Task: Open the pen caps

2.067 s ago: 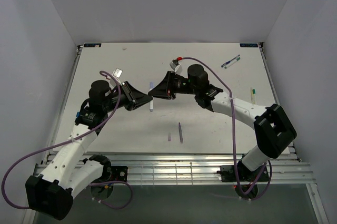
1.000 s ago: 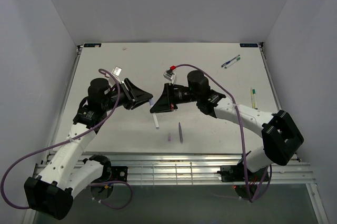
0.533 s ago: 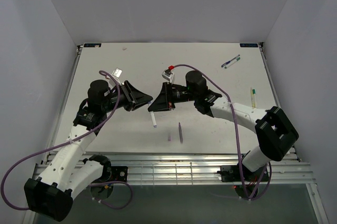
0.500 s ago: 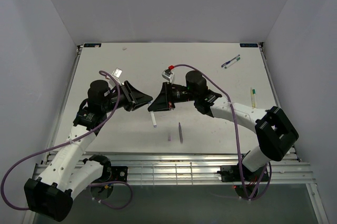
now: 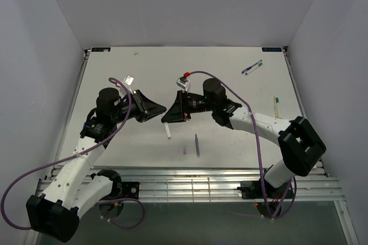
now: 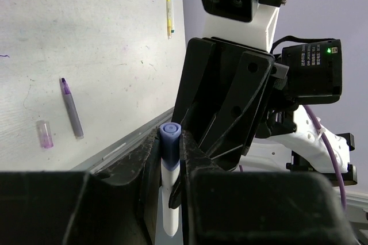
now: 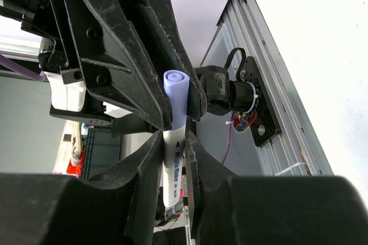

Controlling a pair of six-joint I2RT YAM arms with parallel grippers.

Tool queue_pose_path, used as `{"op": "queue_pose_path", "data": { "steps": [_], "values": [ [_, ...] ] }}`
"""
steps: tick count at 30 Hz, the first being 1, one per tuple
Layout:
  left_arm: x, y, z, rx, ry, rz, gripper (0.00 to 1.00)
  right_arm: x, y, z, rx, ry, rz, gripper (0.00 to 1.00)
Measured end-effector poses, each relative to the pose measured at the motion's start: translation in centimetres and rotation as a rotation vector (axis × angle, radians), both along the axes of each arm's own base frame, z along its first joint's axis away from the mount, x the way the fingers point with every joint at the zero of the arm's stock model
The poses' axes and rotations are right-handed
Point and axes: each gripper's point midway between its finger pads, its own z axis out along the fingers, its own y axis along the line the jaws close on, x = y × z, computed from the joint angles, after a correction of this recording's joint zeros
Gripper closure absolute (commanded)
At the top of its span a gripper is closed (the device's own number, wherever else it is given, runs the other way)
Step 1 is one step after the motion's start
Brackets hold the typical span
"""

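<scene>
Only the wrist views show the pen's blue cap.

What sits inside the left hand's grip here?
A white pen, blue cap at the fingertips, sits between the fingers of the left hand; the right hand is slightly open around its barrel. Overhead, both hands cover the cap, leaving only the barrel's end visible.

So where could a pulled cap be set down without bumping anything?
Bare: the far strip of table beyond the held pen, and the patch between the purple pen and the right arm. Crowded: near centre, where that pen and its cap lie; more pens far right and at the right edge.
</scene>
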Motion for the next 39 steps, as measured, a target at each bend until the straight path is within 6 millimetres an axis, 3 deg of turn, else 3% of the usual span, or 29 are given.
{"op": "queue_pose_path", "data": {
  "steps": [3, 6, 12, 16, 22, 28, 33, 39],
  "values": [
    [0.0, 0.1, -0.1, 0.003, 0.005, 0.005, 1.0, -0.4, 0.1, -0.2, -0.006, -0.003, 0.011, 0.76],
    [-0.1, 0.1, -0.2, 0.006, 0.008, 0.006, 1.0, -0.7, 0.3, -0.4, -0.015, 0.0, 0.015, 0.92],
    [0.0, 0.5, -0.8, 0.023, 0.042, 0.039, 1.0, -0.7, 0.3, -1.1, -0.044, -0.011, 0.007, 0.92],
    [0.2, 1.1, -2.0, 0.073, 0.162, 0.108, 1.0, -0.2, 0.6, -2.4, -0.177, -0.057, -0.047, 0.92],
    [2.4, 2.3, -0.8, 0.162, 0.257, 0.231, 1.0, 2.1, 1.0, -1.5, -0.434, -0.32, -0.233, 0.92],
    [1.5, 2.5, -2.5, 0.208, 0.361, 0.243, 1.0, 1.7, 0.0, -3.2, -0.539, -0.456, -0.258, 0.92],
    [0.9, 2.2, -3.4, 0.193, 0.355, 0.216, 1.0, 0.6, -0.1, -4.1, -0.5, -0.452, -0.165, 0.92],
    [-0.9, 1.7, -3.9, 0.138, 0.277, 0.141, 1.0, -1.5, -0.4, -4.5, -0.252, -0.258, -0.061, 0.92]
  ]
}}
